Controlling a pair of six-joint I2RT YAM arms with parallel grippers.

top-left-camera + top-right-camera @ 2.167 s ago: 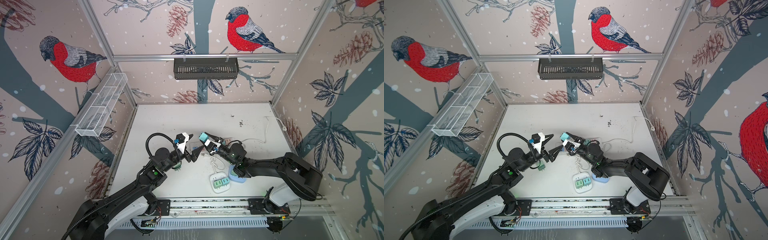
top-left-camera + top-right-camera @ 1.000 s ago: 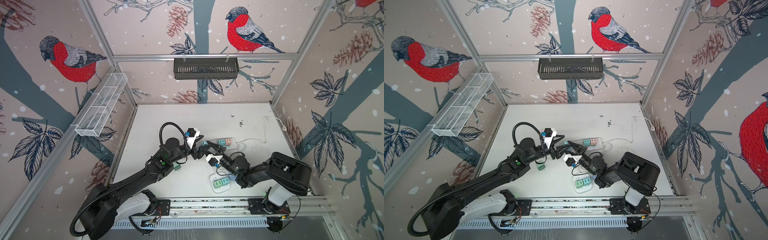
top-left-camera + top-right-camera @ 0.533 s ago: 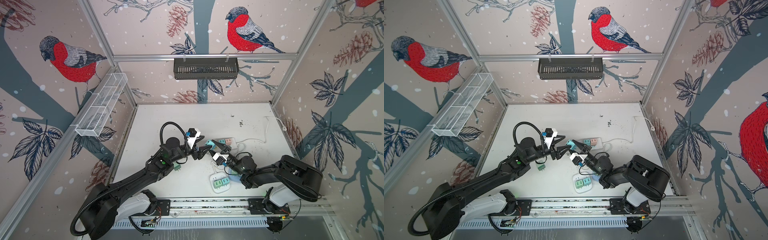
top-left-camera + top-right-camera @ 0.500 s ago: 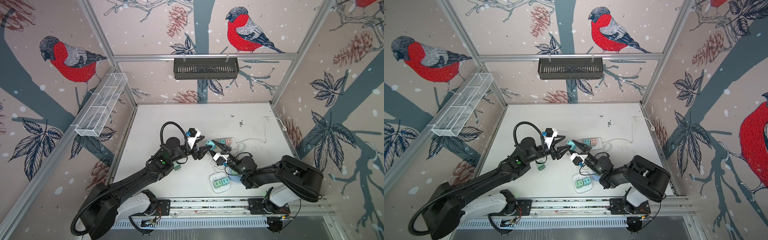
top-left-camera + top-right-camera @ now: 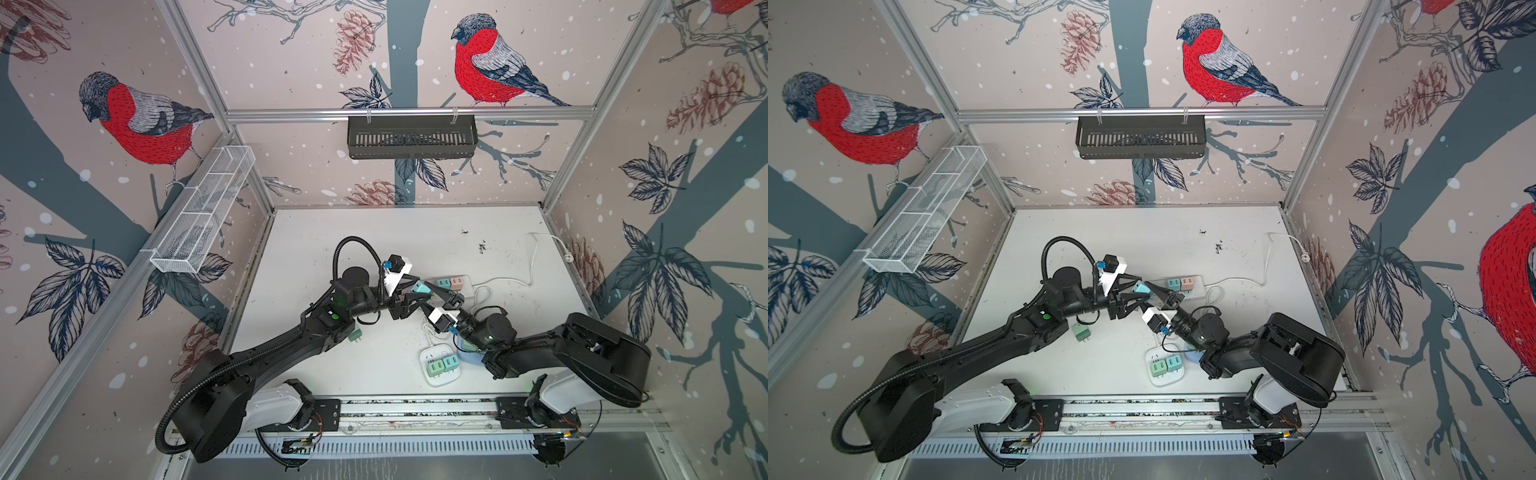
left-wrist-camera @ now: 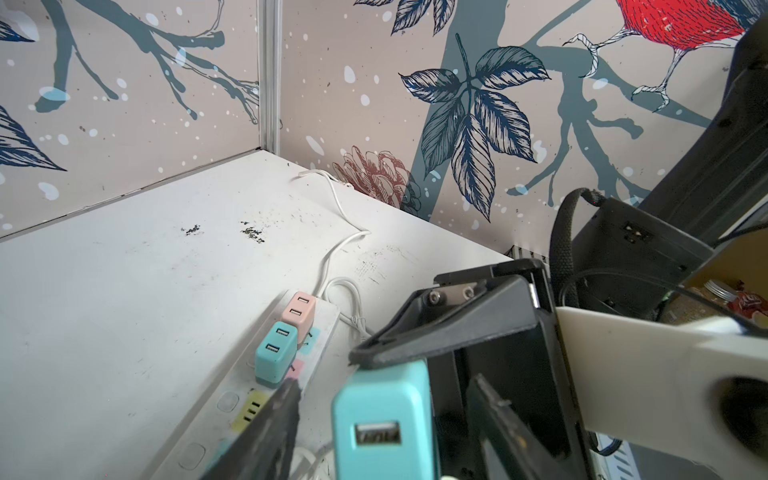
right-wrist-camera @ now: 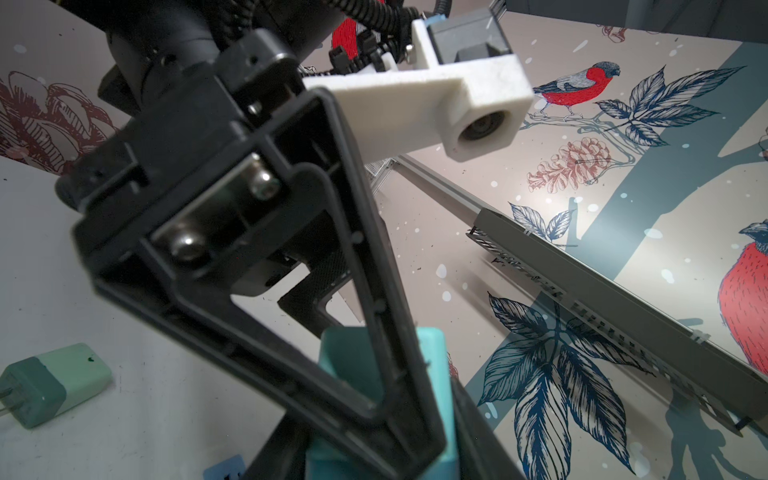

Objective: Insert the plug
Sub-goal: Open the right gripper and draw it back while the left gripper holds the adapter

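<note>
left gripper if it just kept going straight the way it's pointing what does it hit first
Most likely the teal plug held by the right gripper; it sits between the left gripper's jaws. Depth is hard to judge.

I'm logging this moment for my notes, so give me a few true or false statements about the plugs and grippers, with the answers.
1. The right gripper grips the teal plug. True.
2. The teal plug lies on the table. False: it is held above the table.
3. The power strip holds a teal adapter and a pink adapter. True.
4. The lone green plug sits in a socket. False: the green plug lies loose on the table.
</note>
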